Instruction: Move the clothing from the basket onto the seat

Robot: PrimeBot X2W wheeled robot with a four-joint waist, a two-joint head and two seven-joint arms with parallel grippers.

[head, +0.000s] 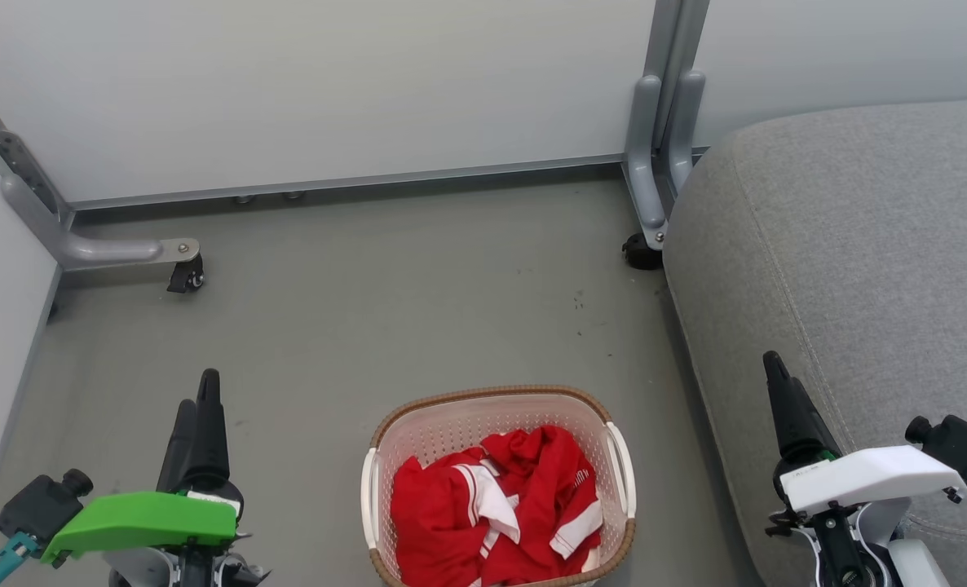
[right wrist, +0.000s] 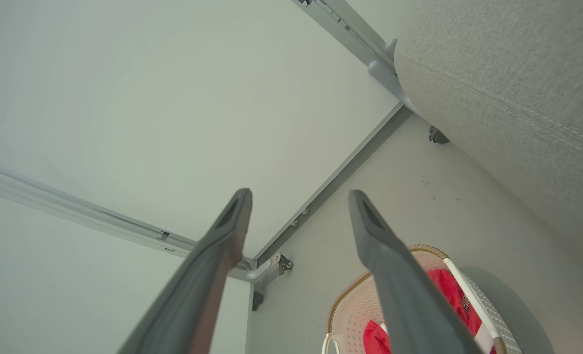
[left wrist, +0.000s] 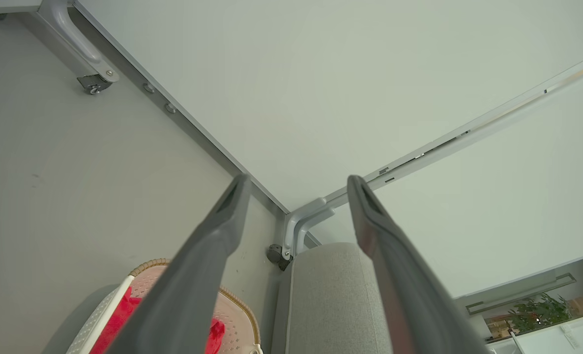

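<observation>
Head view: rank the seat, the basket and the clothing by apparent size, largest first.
1. The seat, though cut off by the frame.
2. The basket.
3. The clothing, heaped inside the basket.

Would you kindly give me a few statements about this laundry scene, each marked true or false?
1. The clothing lies inside the basket. True.
2. The basket stands on the seat. False: it stands on the floor, to the left of the seat in the head view.
3. The left claw and the right claw are both open. True.
4. The right claw grips the clothing. False: it is open and holds nothing; the clothing is in the basket.
</observation>
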